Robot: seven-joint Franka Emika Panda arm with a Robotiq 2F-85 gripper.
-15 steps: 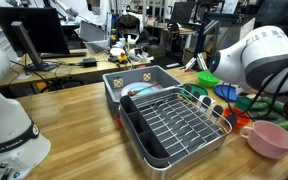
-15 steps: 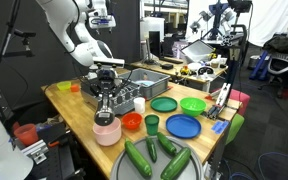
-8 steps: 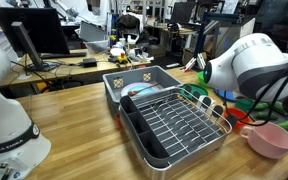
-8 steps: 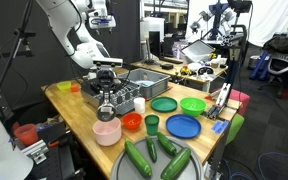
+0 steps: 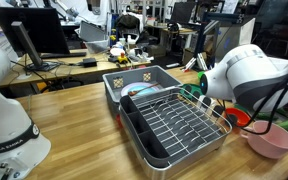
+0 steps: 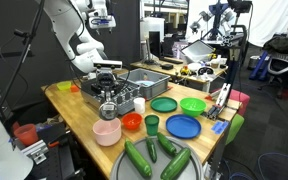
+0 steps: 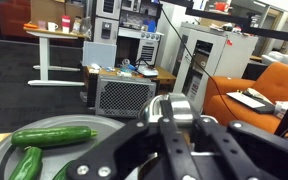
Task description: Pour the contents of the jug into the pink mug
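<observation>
My gripper (image 6: 107,97) is shut on a small shiny metal jug (image 6: 108,110) and holds it above the table, just behind the pink mug (image 6: 107,131). The pink mug is a wide, pale pink, bowl-like vessel near the table's front edge. It also shows at the right edge of an exterior view (image 5: 272,140), where the white arm (image 5: 242,72) hides the gripper. In the wrist view the black fingers (image 7: 182,118) clamp the metal jug (image 7: 177,103). I cannot see what is inside the jug or the mug.
A small red bowl (image 6: 132,122) and a green cup (image 6: 151,124) stand beside the mug. A blue plate, a green plate and a green bowl lie further along. Cucumbers (image 6: 149,160) lie on a metal tray. A grey dish rack (image 5: 169,115) stands behind.
The gripper with the jug has barely moved and is still just behind the pink mug. The mug has not moved.
</observation>
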